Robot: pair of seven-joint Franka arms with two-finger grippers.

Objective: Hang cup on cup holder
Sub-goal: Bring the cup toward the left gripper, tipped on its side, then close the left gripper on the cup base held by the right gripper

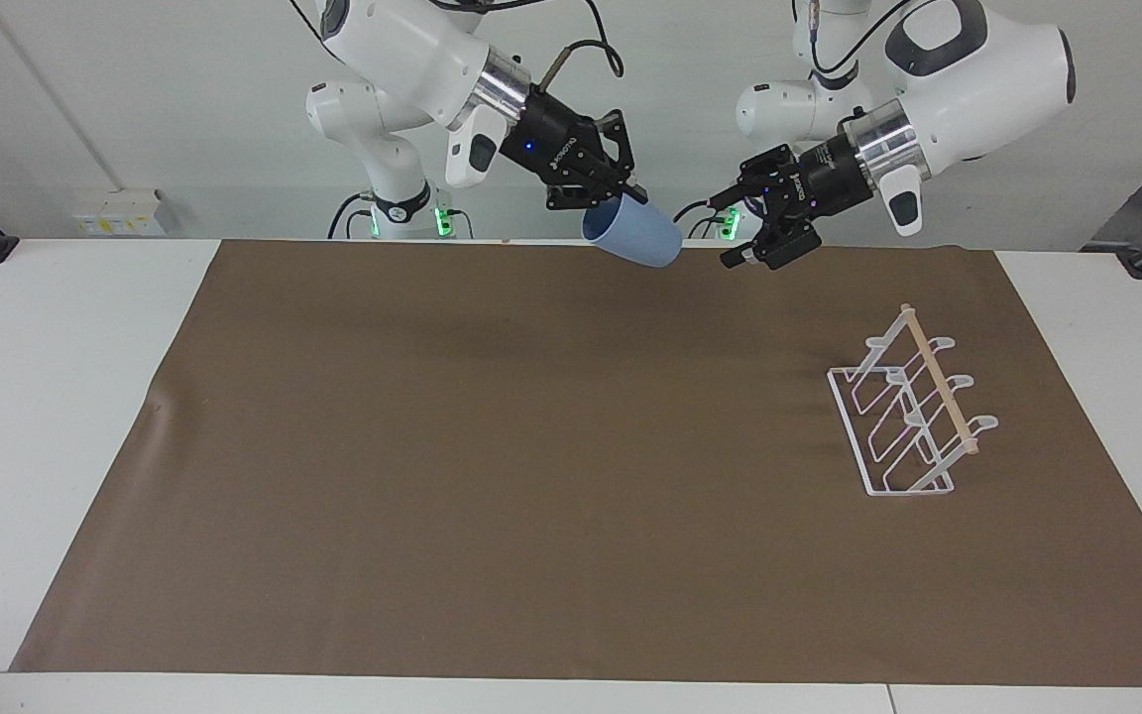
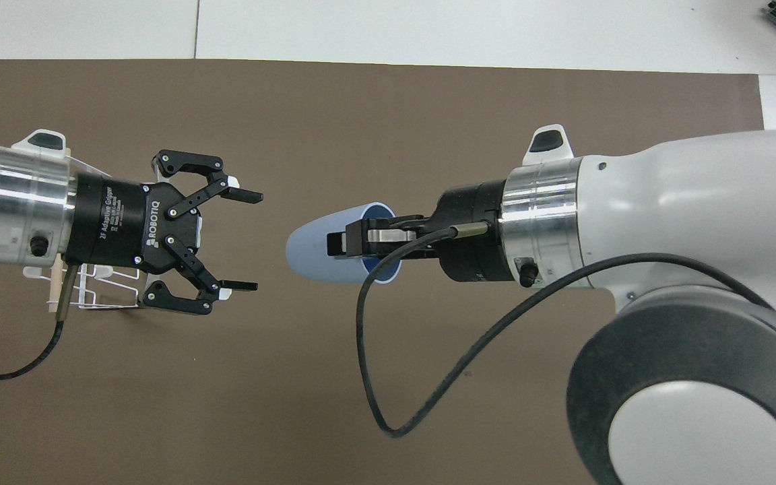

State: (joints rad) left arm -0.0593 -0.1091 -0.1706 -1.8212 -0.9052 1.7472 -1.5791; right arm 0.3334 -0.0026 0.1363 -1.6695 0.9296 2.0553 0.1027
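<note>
The right gripper is pinching the cup's rim in mid-air over the mat's robot-side edge. The left gripper, spread wide, is facing its base. For a clean handover, keep them coaxial. The holder is standing toward the left arm's end.

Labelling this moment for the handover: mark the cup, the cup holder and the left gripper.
cup [image 1: 638, 238], facing view, on its blue side wall.
cup holder [image 1: 943, 394], facing view, on its wooden dowel.
left gripper [image 2: 243, 241], overhead view, midway between its open fingertips.
</note>
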